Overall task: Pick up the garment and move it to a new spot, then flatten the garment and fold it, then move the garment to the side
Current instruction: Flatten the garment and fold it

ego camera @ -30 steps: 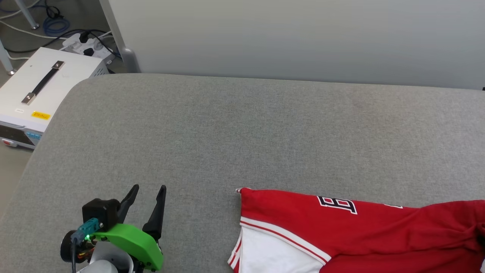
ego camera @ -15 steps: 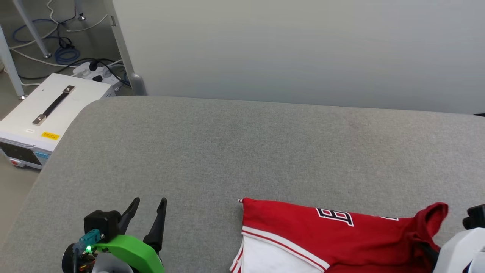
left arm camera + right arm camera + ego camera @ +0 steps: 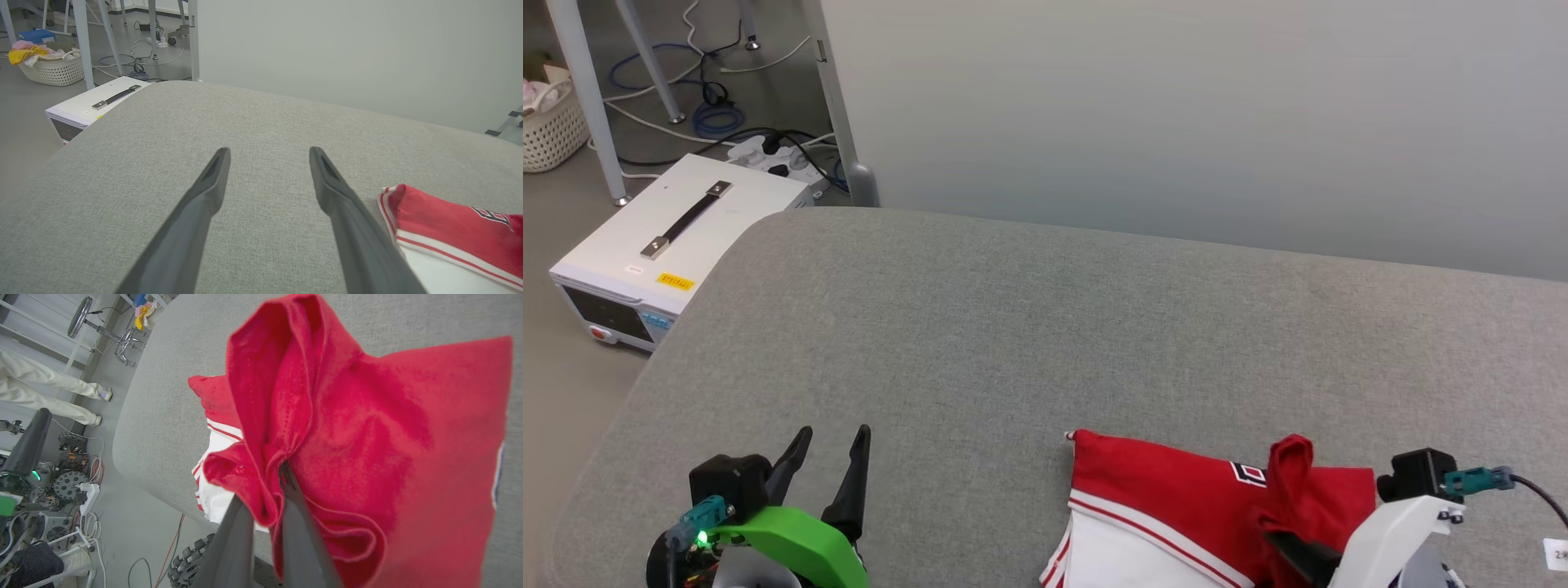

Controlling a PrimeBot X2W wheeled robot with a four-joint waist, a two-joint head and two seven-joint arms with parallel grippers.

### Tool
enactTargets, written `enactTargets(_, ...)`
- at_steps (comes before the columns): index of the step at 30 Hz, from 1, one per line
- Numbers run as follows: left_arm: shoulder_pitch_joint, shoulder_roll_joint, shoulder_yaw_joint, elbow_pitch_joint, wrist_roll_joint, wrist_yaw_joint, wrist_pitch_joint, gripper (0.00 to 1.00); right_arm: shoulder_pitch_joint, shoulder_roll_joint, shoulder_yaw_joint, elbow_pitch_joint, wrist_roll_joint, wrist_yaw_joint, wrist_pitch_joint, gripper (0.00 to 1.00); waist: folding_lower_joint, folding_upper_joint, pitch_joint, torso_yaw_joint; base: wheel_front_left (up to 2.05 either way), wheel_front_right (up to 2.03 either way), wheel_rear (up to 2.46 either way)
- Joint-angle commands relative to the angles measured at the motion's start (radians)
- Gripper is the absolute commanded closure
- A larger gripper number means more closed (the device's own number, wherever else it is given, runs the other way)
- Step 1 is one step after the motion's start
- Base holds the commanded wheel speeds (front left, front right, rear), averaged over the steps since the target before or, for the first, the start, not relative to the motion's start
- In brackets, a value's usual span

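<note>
The garment (image 3: 1160,482), a red jersey T-shirt with a white sleeve and striped trim, lies at the near right of the grey padded table (image 3: 1045,327). My right gripper (image 3: 1286,543) is shut on a bunched red edge, which stands lifted and doubled over the chest lettering. In the right wrist view the two fingers (image 3: 241,539) pinch a fold of the garment (image 3: 367,437) at the right gripper (image 3: 284,471). My left gripper (image 3: 832,441) stands open and empty over bare table, left of the shirt. The left wrist view has the left gripper (image 3: 269,153) wide apart, the garment (image 3: 441,228) to its right.
A white box with a black handle (image 3: 678,237) sits on the floor off the table's rounded left corner, with cables and a power strip (image 3: 768,151) behind it. A pale wall panel (image 3: 1176,114) runs along the far edge. A person's legs (image 3: 41,392) stand beyond the table.
The head camera has shifted. My right gripper has come into view, carrying the garment's red edge leftward over the shirt, so the spread red part is much shorter. The left gripper stays open in place.
</note>
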Motion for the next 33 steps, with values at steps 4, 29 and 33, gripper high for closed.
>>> enactTargets(4, 0.018, 0.0, 0.008, -0.004, -0.012, 0.006, -0.005, 0.0, -0.048, 0.003, 0.088, 0.08, 0.071, -0.001, -0.1, 1.0, 0.0, 0.0, 0.007, 0.017, 0.0, 0.0, 0.0)
enactTargets(29, -0.004, -0.021, 0.016, -0.01, -0.022, -0.009, -0.003, 0.0, -0.295, 0.003, 0.493, 0.409, 0.396, -0.001, -0.373, 0.0, 0.0, 0.0, 0.032, 0.053, 0.0, 0.0, 0.0)
enactTargets(33, -0.008, -0.024, 0.018, -0.017, -0.016, -0.011, -0.003, 0.0, -0.334, 0.003, 0.449, 0.414, 0.319, -0.001, -0.376, 0.0, 0.0, 0.0, 0.03, 0.044, 0.0, 0.0, 0.0)
